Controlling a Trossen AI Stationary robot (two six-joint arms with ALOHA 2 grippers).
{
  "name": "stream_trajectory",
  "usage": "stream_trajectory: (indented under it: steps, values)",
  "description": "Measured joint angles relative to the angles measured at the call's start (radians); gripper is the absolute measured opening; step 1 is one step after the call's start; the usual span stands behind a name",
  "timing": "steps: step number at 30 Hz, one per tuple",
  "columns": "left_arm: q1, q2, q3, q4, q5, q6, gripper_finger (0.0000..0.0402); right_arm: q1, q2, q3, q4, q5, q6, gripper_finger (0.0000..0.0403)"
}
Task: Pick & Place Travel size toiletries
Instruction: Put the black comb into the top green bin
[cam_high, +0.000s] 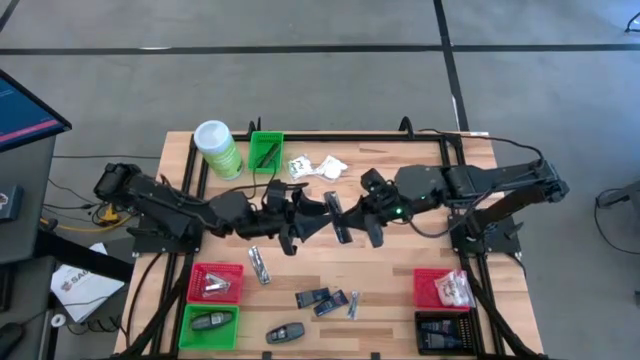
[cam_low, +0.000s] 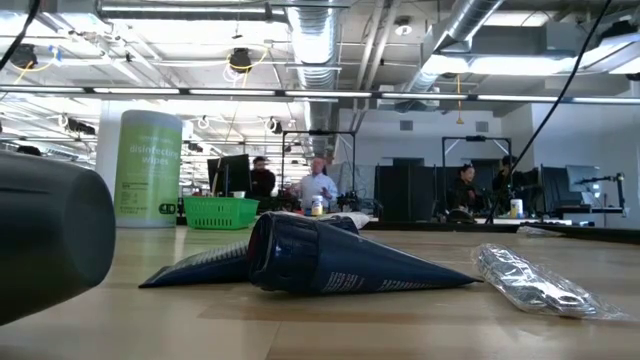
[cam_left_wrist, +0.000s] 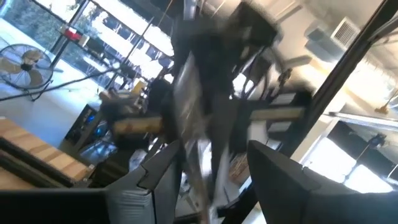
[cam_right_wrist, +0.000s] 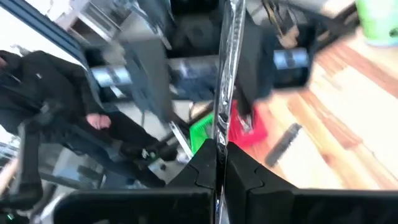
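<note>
Both grippers meet mid-table, right gripper (cam_right_wrist: 221, 163) pinching silvery packet (cam_right_wrist: 227, 74).

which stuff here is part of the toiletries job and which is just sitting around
Job: white sachets; silvery packet; dark packets; silvery strip in shut right gripper; left gripper facing it.

Lying about: green wipes canister.
</note>
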Motion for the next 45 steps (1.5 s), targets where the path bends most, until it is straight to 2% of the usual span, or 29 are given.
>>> stream_trajectory:
  steps: [15,22,39,45]
  values:
    - [0.005,-0.006,-0.002,0.003,0.029,0.025,0.0177,-0.046,0.025,0.001,0.027,-0.038,-0.010,0.0000]
    - [0.026,-0.007,-0.004,0.000,0.078,0.004,0.0177,-0.065,0.025,0.001,0.051,-0.052,-0.010,0.0000]
    - [0.038,-0.009,-0.004,0.013,0.090,0.025,0.0177,-0.088,0.024,0.001,0.084,-0.088,-0.004,0.0001]
    - [0.043,-0.008,-0.004,0.014,0.111,0.024,0.0152,-0.101,0.024,0.001,0.087,-0.138,0.031,0.0001]
